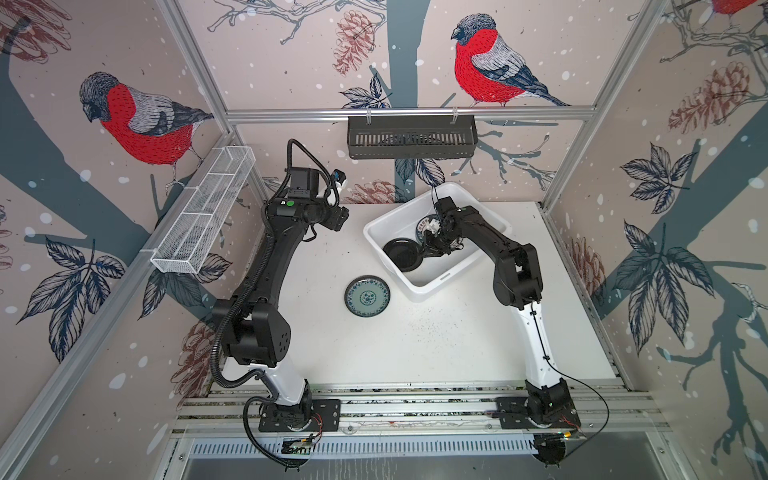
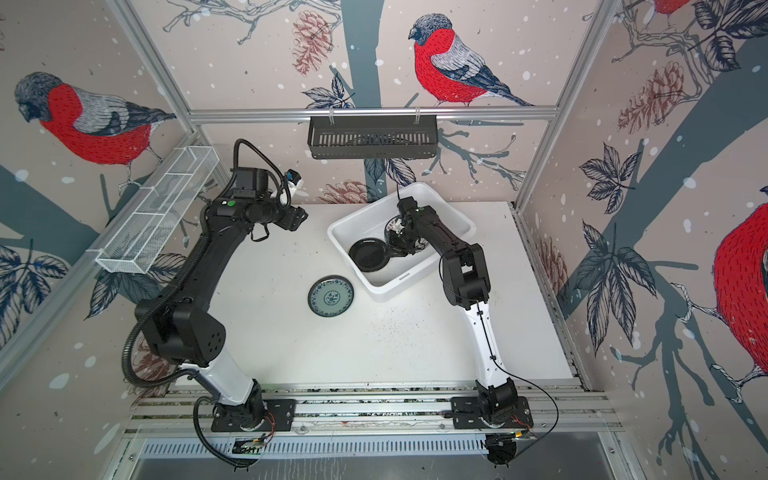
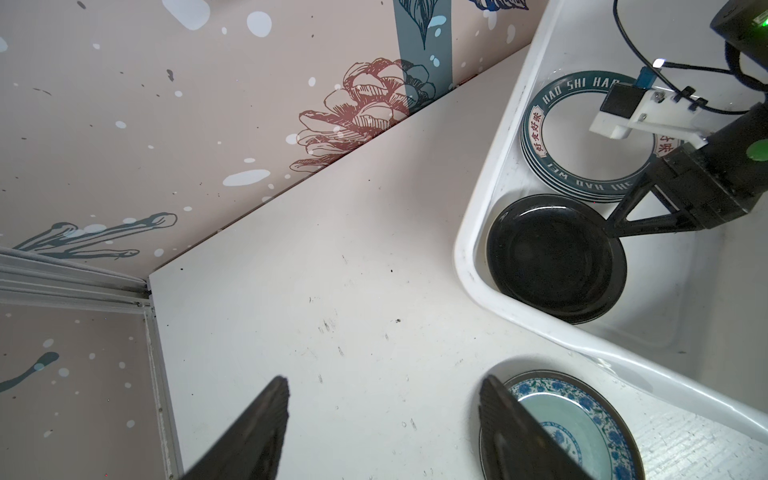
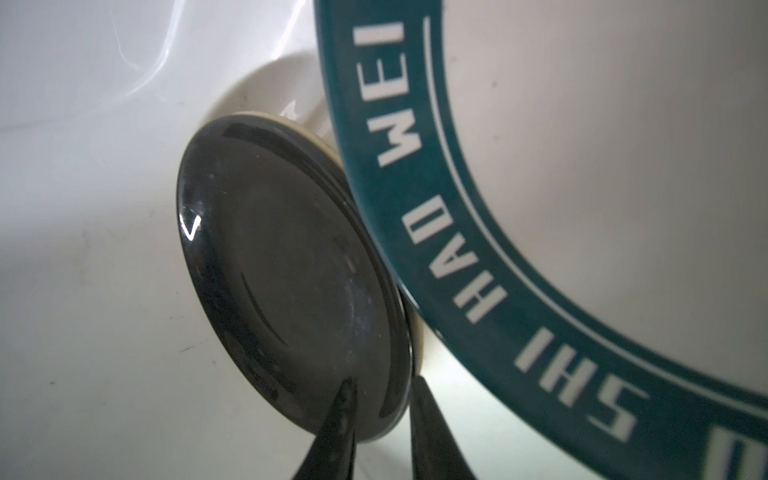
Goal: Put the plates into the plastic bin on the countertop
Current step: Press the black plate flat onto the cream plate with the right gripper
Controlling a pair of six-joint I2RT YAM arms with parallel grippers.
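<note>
Plastic bin (image 1: 434, 287) holds lettered plates (image 3: 536, 124) plus black plate (image 3: 548, 257), right pincer (image 4: 382, 384) part open at its rim; left pincer (image 3: 384, 386) spread wide, empty.

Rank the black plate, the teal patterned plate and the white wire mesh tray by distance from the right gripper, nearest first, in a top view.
1. Black plate, inside the plastic bin; the right gripper is at its rim, jaws part open.
2. Teal patterned plate, on the countertop outside the bin, to its left.
3. White wire mesh tray, mounted at far left, farthest.
</note>
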